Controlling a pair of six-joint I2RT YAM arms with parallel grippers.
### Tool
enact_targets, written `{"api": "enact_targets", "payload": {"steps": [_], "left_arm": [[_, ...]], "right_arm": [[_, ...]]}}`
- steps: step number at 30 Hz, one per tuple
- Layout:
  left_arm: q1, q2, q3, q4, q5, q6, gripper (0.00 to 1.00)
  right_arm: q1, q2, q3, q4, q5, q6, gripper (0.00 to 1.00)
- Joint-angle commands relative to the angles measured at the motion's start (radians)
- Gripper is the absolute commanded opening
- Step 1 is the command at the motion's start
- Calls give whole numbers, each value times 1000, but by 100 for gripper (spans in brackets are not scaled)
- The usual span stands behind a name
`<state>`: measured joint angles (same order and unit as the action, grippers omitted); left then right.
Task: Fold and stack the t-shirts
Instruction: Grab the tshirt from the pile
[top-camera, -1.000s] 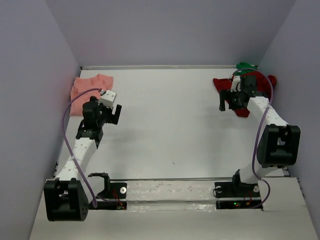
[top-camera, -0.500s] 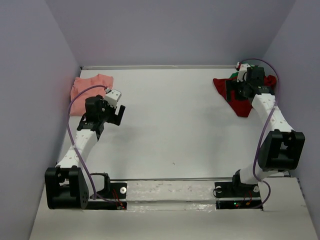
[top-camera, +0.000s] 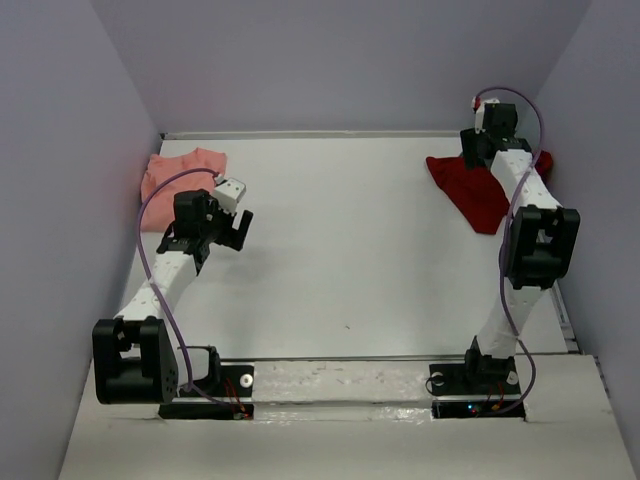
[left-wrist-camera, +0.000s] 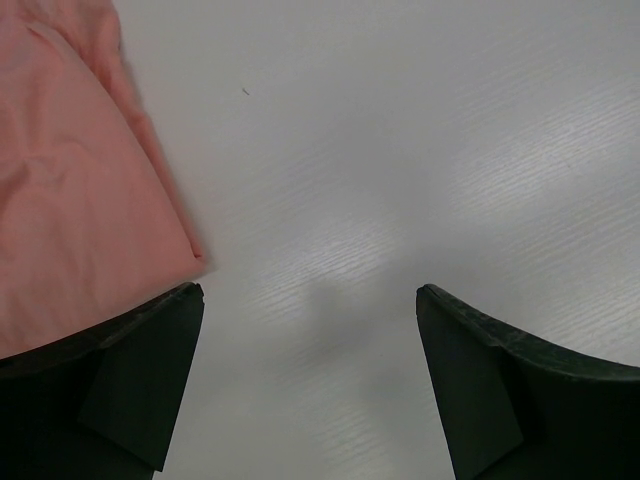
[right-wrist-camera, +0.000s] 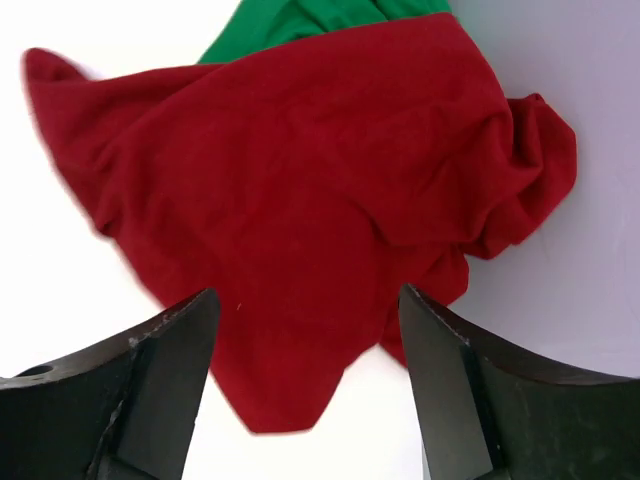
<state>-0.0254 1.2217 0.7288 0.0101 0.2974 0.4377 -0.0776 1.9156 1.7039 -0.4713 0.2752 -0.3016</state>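
Hovering over the far right corner, our right jaws stand parted above the dark red shirt (right-wrist-camera: 300, 200), gripping nothing. We judge they sit there to choose a hold on this crumpled heap, which needs dragging out before any fold. The green shirt (right-wrist-camera: 320, 20) peeks out past its far edge, seemingly partly under it, so lifting the red one first makes sense. That heap is bunched against the right wall (right-wrist-camera: 590, 150), leaving little room on that side. Our left jaws are wide apart and empty over bare desk (left-wrist-camera: 400, 150), just beside the edge of the salmon-pink shirt (left-wrist-camera: 70, 200), which lies at the far left near the left wall (top-camera: 60, 200). Between the two piles, the desk's middle offers broad room for spreading, folding and stacking.
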Motion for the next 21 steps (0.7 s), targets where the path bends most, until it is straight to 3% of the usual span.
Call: {"api": "enact_targets", "payload": {"steps": [1,9,13,14,17,21], "left_arm": [[-4,2,12,21,16,22,99],[-4,12,0,11,14,18,99],[-4,28,6,4,-4,19,99],[-4,33,11,-5,-7,15,99],[-5,55,15,-9,-15,15,99],[-7,73,18,-9,-23,13,99]], "right_arm": [[-10,103,86,23,82,-25,76],[-30,286,106,25,82,-47,68],[-39,318,66,20,42,-70,57],[-39,322,59,19,41,-73,36],[-48,329,37,19,30,-82,0],[-48,313,14,17,10,-87,0]]}}
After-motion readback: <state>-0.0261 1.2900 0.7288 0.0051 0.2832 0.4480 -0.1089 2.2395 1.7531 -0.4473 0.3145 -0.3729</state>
